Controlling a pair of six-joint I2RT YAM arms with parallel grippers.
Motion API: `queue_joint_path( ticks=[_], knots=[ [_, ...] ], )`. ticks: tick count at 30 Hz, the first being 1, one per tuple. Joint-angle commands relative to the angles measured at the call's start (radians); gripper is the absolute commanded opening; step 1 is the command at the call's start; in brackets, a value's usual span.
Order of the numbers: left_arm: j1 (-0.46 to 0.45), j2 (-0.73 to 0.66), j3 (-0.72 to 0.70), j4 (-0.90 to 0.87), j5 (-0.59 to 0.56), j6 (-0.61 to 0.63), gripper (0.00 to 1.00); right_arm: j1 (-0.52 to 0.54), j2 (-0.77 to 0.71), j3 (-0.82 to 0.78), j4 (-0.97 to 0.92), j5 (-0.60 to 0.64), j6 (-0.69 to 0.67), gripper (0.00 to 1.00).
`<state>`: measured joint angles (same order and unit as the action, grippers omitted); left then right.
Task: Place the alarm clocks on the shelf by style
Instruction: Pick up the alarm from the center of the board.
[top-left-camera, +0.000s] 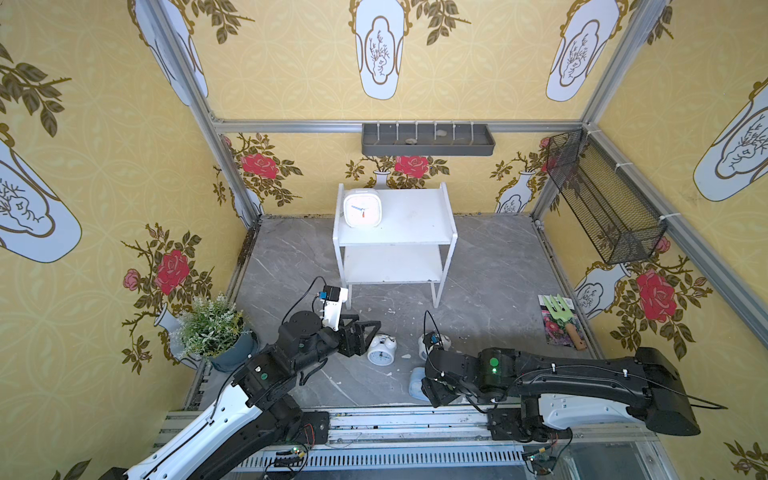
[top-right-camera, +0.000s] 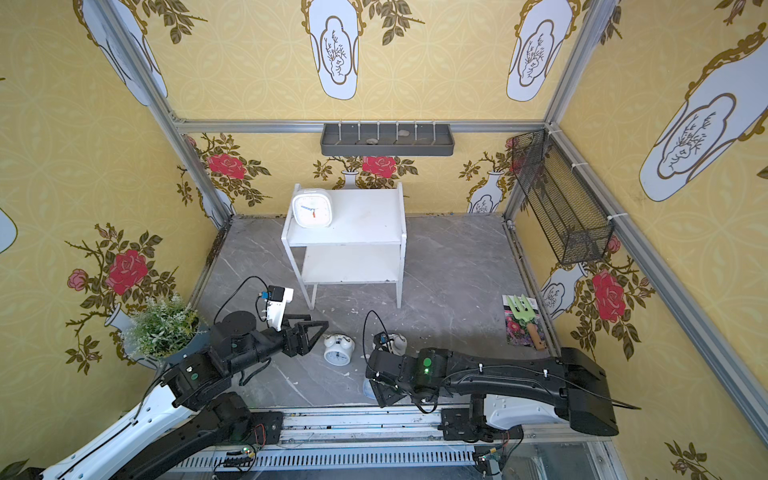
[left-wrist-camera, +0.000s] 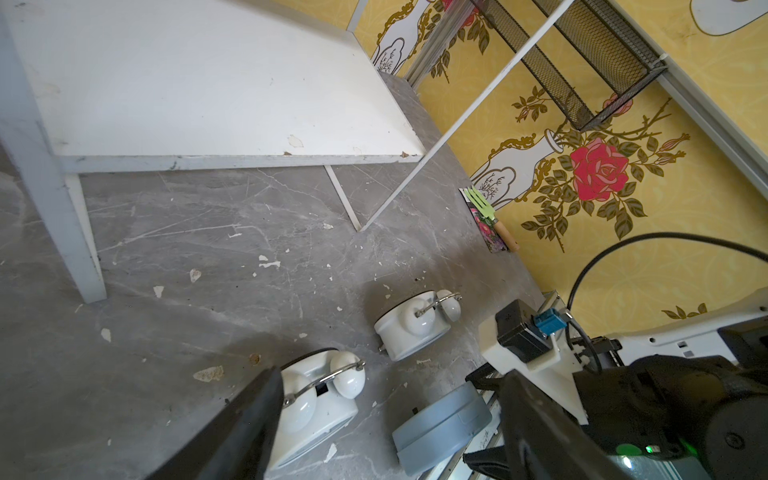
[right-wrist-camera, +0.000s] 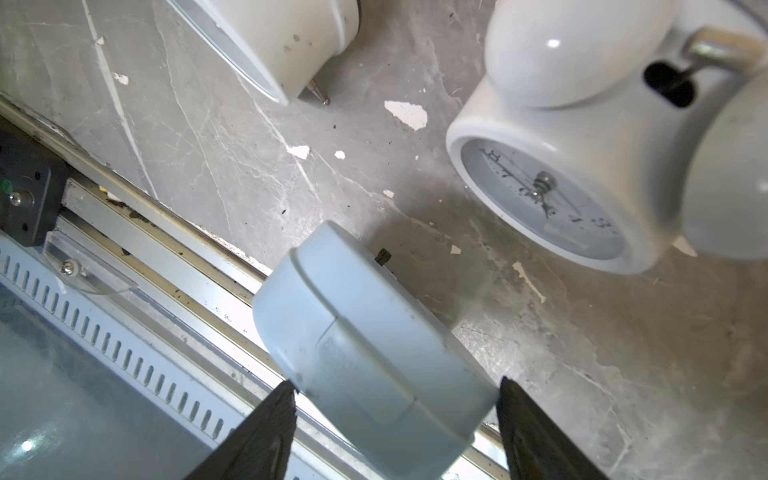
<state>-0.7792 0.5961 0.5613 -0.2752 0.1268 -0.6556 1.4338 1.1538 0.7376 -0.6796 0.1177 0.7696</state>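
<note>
A white rounded-square alarm clock (top-left-camera: 362, 208) (top-right-camera: 312, 208) stands at the left end of the top tier of the white shelf (top-left-camera: 411, 235). On the floor a round white twin-bell clock (top-left-camera: 380, 351) (left-wrist-camera: 316, 399) stands upright. My left gripper (top-left-camera: 368, 338) (left-wrist-camera: 392, 376) hangs open just left of it. A second twin-bell clock (top-left-camera: 432, 338) (left-wrist-camera: 411, 324) is partly hidden behind my right wrist. The light blue clock (top-left-camera: 415, 382) (right-wrist-camera: 365, 345) lies at the floor's front edge. My right gripper (right-wrist-camera: 397, 386) has a finger against each of its sides.
A potted plant (top-left-camera: 212, 328) stands at the front left beside my left arm. A green garden fork (top-left-camera: 561, 316) lies on a seed packet by the right wall. A grey tray (top-left-camera: 428, 139) and a black mesh basket (top-left-camera: 602, 199) hang on the walls.
</note>
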Motion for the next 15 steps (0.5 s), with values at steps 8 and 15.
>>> queue_joint_path(
  ticks=[8,15],
  knots=[
    [0.0,0.014,-0.011,0.053,0.006,-0.005,0.85,-0.013,0.032,-0.003,0.091,0.028,-0.074,0.91],
    [0.0,0.01,-0.012,0.053,0.005,-0.006,0.85,-0.012,0.072,0.007,0.14,0.001,-0.109,0.74]
  ],
)
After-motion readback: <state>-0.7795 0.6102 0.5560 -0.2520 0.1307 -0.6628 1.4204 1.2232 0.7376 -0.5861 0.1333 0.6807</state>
